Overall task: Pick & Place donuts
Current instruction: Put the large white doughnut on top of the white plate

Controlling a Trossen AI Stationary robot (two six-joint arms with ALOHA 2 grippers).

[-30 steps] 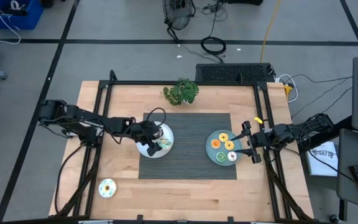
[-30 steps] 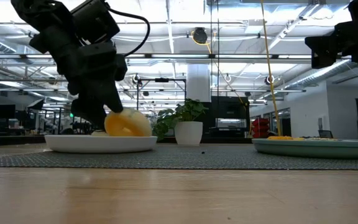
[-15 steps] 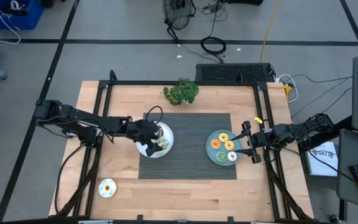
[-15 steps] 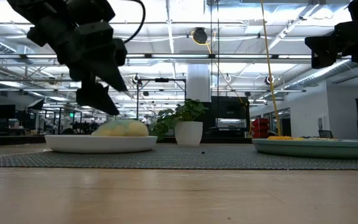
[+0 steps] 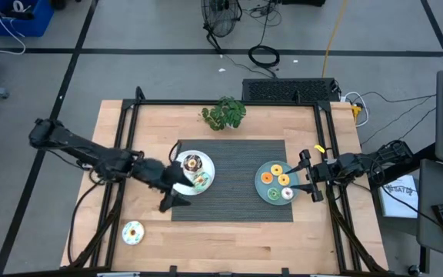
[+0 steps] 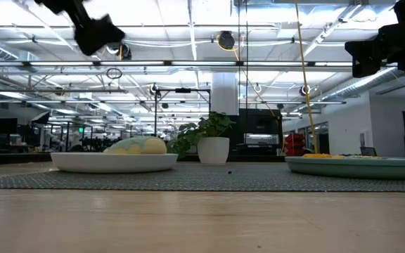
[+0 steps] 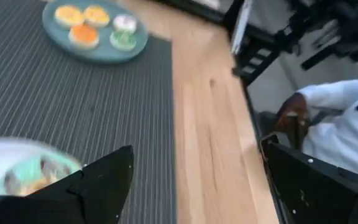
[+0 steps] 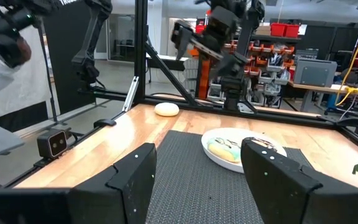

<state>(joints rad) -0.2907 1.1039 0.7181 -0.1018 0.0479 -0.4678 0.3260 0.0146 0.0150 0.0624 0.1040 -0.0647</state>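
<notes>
A white plate [image 5: 184, 171] on the dark mat holds a chocolate donut [image 5: 193, 163] and a mint and yellow donut [image 5: 201, 181], which also shows in the low view [image 6: 138, 146]. A teal plate [image 5: 263, 192] holds several donuts, yellow, orange and pale green. One pale yellow donut [image 5: 133, 232] lies on the bare wood near the table's near left corner. My left gripper [image 5: 172, 195] is open and empty, raised beside the white plate's near left side; its wrist view [image 7: 194, 168] shows the wide gap. My right gripper [image 5: 308, 175] is open and empty at the teal plate's right side.
A small green plant in a white pot [image 5: 223, 113] stands at the table's far edge. The ribbed mat [image 5: 233, 208] lies under both plates. A person's white sleeve and hand [image 7: 328, 106] show beyond the table's near edge. Bare wood lies along the near edge.
My left gripper has let go of the yellow and mint donut, which now lies flat on the white plate. The gripper has risen off the plate and gone toward the table's near left, turning as it went. My right arm has kept still.
</notes>
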